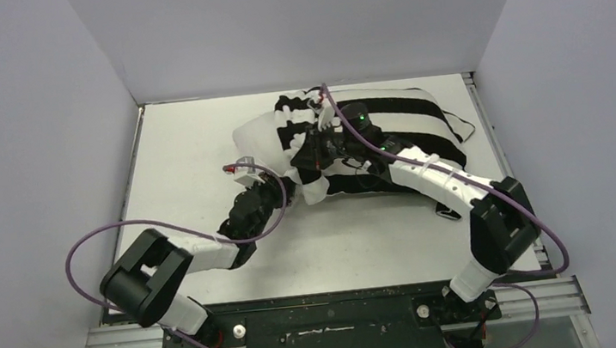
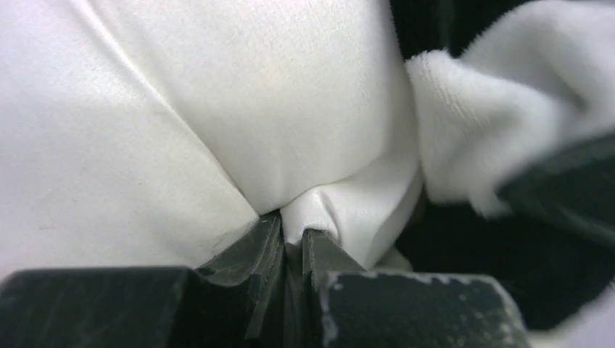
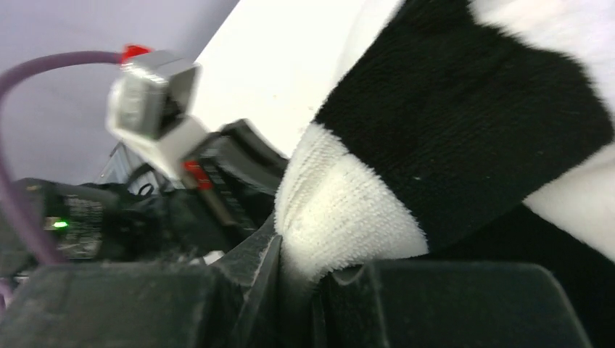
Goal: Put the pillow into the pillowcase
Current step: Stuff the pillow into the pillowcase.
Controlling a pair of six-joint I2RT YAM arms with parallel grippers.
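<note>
The pillow [image 1: 254,136] lies at the back of the table, its plain white end sticking out to the left of the black-and-white striped pillowcase [image 1: 406,112] that covers the rest. My left gripper [image 1: 288,185] reaches in from the front left. In the left wrist view it [image 2: 292,235] is shut on a pinched fold of the pillow's smooth white fabric [image 2: 290,109], with the fuzzy pillowcase [image 2: 500,109] just to the right. My right gripper [image 1: 313,152] lies across the pillowcase at its opening. In the right wrist view it [image 3: 312,272] is shut on a white stripe of the pillowcase edge [image 3: 341,217].
The white table [image 1: 189,143] is walled by grey panels on the left, back and right. The left arm's wrist camera [image 3: 152,101] and purple cable [image 3: 43,69] sit close beside the right gripper. The two arms nearly meet at the pillowcase mouth.
</note>
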